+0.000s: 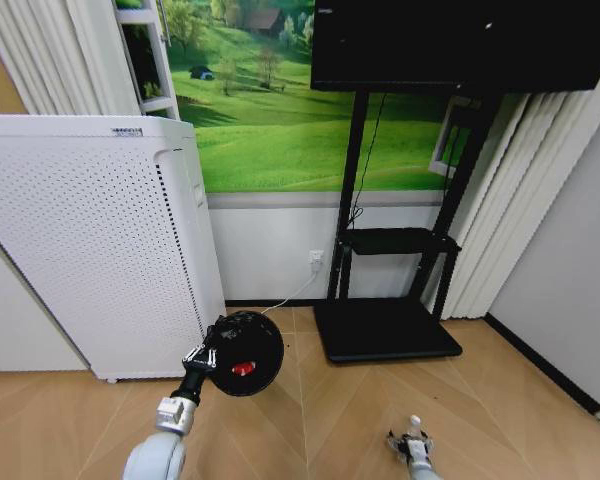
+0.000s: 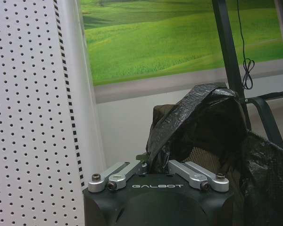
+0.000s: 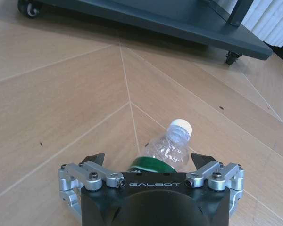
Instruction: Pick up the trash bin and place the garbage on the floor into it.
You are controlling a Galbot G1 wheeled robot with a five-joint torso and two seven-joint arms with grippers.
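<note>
Left end effector (image 1: pixel 206 352) pinches the liner rim of the small round black trash bin (image 1: pixel 248 352), holding it off the floor beside the white perforated appliance (image 1: pixel 90 240), mouth open for loading. Right end effector (image 3: pixel 151 162), spread, straddles the clear plastic bottle (image 3: pixel 169 147) on the wooden floor (image 3: pixel 61 94).

Crinkled glossy black plastic liner (image 2: pixel 198 127), clear ribbed plastic bottle (image 3: pixel 170 149), matt wood-grain floor (image 3: pixel 61 94)

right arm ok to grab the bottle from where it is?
Probably yes. The right gripper is open, and the clear bottle already lies on the wood floor between its fingers, nothing blocking.
</note>
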